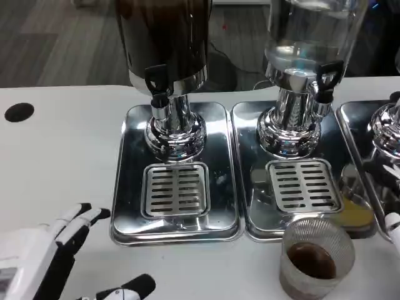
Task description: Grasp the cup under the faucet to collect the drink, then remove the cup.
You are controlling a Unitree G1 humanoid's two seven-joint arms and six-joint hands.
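Observation:
A clear ribbed cup with dark drink in its bottom stands on the white table, just in front of the middle dispenser's tray. The dark dispenser stands on the left steel tray; its black-handled faucet hangs above a slotted drip grate with nothing on it. My left hand is held above the lower left of the table, fingers apart and holding nothing. A small white part of my right hand shows at the right edge, beside the cup, too little to tell its state.
A clear dispenser with its own faucet stands on the middle tray over a second grate. A third dispenser shows at the right edge. A black hole marks the table at the far left.

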